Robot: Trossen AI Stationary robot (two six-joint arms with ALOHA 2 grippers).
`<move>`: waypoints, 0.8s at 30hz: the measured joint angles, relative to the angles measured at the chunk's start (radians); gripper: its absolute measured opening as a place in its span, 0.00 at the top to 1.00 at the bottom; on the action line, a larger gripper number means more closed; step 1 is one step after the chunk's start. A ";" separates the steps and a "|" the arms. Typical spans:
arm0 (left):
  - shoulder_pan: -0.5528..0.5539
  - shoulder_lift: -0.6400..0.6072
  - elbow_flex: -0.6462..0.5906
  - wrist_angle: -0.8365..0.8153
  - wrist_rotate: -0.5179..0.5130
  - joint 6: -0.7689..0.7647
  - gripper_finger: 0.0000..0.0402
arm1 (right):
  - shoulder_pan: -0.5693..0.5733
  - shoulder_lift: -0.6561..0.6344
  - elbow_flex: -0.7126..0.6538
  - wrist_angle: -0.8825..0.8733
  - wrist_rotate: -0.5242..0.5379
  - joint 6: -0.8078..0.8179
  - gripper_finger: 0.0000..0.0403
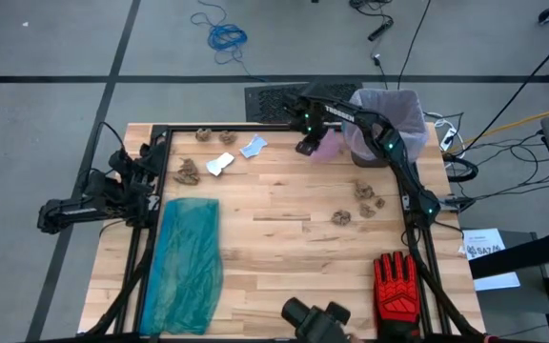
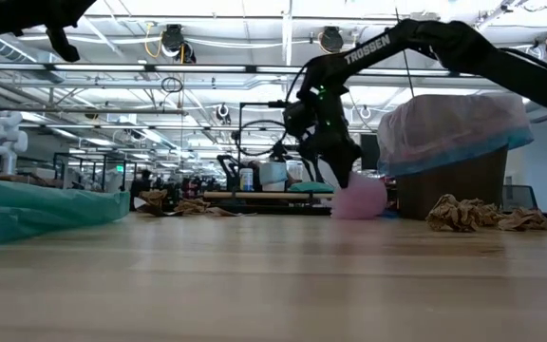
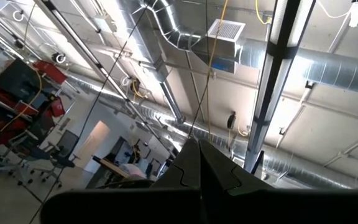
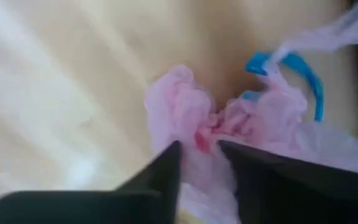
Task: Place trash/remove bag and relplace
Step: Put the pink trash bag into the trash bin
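Right gripper [image 4: 199,146] at the far edge of the table, jaws narrowed onto a bunched fold of the bag [image 4: 229,121]. The pink film is pinched between the two dark fingers [image 4: 160,168], so the jaws are grasping the bag rather than standing free. The blue drawstring [image 4: 297,68] loops just beyond the pinch, to one side of the jaws. Seen from above, the right gripper [image 1: 310,145] sits just beside the bin [image 1: 389,124], which already wears a pale liner over its rim. The gathered bag [image 1: 330,145] lies on the wood between the jaws and the bin, its bulk trailing toward the bin. In the level view this bag [image 2: 359,198] rests on the table directly under the gripper [image 2: 342,169].

The trash [image 1: 362,202], brown paper wads, lies well apart from the jaws, nearer the table's middle. More scraps [image 1: 222,164] lie toward the left arm.

Left gripper [image 1: 50,217], clenched on nothing, waits off the table's left edge. The right arm is clearly the nearer to the bag. Judged: any lift should carry the fold away from the bin.
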 joint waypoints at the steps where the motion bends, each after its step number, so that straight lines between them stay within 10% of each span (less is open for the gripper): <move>1: 0.000 0.000 0.000 0.000 0.000 0.000 1.00 | 0.011 -0.004 0.000 0.000 -0.033 0.000 0.87; 7: 0.000 0.000 0.000 0.000 0.000 0.000 1.00 | 0.085 -0.040 0.000 0.001 -0.241 0.022 0.95; 13: 0.000 0.000 0.000 0.000 0.000 0.000 1.00 | 0.163 -0.102 0.000 0.019 -0.163 0.038 0.91; 24: 0.000 0.000 0.000 0.000 0.000 0.000 1.00 | 0.219 -0.188 0.001 0.111 -0.075 0.074 0.49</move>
